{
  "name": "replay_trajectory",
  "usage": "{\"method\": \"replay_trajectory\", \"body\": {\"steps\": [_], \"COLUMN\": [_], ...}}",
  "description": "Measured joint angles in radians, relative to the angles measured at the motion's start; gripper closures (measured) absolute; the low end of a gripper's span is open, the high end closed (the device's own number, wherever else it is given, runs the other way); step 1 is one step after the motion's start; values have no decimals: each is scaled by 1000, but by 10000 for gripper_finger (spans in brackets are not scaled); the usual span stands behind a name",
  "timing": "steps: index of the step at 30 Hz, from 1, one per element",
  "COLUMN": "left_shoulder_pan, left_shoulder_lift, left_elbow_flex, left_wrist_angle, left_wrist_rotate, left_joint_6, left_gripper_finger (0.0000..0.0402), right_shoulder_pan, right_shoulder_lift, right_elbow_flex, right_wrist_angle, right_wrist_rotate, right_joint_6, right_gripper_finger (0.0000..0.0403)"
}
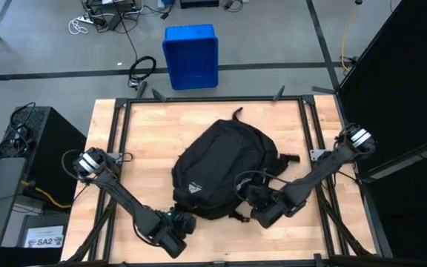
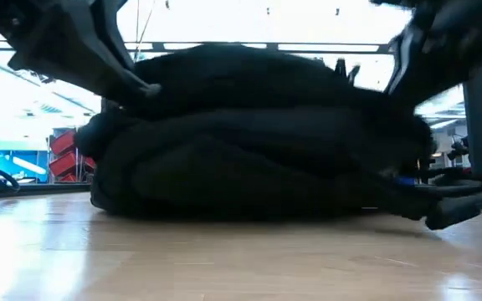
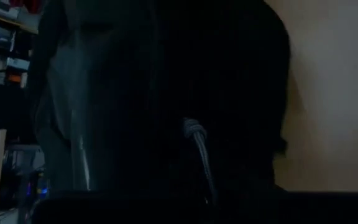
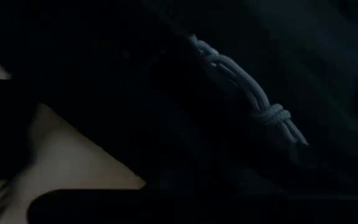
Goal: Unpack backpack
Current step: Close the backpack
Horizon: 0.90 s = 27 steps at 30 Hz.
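The black backpack (image 1: 217, 167) lies flat on the middle of the wooden table (image 1: 139, 133), front up, with its white logo (image 1: 193, 187) toward the near edge. My left gripper (image 1: 180, 225) is shut at the backpack's near left corner. My right gripper (image 1: 260, 215) is shut at its near right side. A grey zipper pull cord (image 3: 196, 140) shows in the left wrist view. Another braided grey cord (image 4: 247, 87) lies on the black fabric in the right wrist view. In the low view the backpack (image 2: 249, 142) rests on the table as a wide mound. My left gripper is shut on the grey zipper pull cord, whose lower end (image 3: 207, 186) runs straight into the dark between the fingers. The cord looks drawn straight from the backpack; the contact itself is lost in shadow. My right gripper is close against the backpack's near right side; I cannot tell whether it touches the braided cord or the fabric.
A blue bin (image 1: 191, 55) stands on the floor beyond the table's far edge. Black straps (image 2: 458, 205) trail from the backpack's right side onto the table. Bare wood shows to the left, right and far side of the backpack.
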Motion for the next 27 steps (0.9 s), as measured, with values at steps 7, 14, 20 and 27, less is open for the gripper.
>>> {"method": "replay_trajectory", "body": {"steps": [7,14,20,27], "left_shoulder_pan": [34,39,39,39], "left_shoulder_lift": [0,0,0,0], "left_elbow_flex": [0,0,0,1], "left_wrist_angle": [103,121,119,120], "left_wrist_rotate": [25,31,34,36], "left_joint_6": [104,108,108,108], "left_gripper_finger": [401,401,401,401], "right_shoulder_pan": [60,28,2,54], "right_shoulder_lift": [-25,-20,-26,-77], "right_elbow_flex": [19,-7,-9,-8], "right_wrist_angle": [93,84,107,269], "right_wrist_rotate": [9,-32,-66,-63], "right_joint_6": [-84,-83,-93,-198], "right_gripper_finger": [395,318,194,118]}}
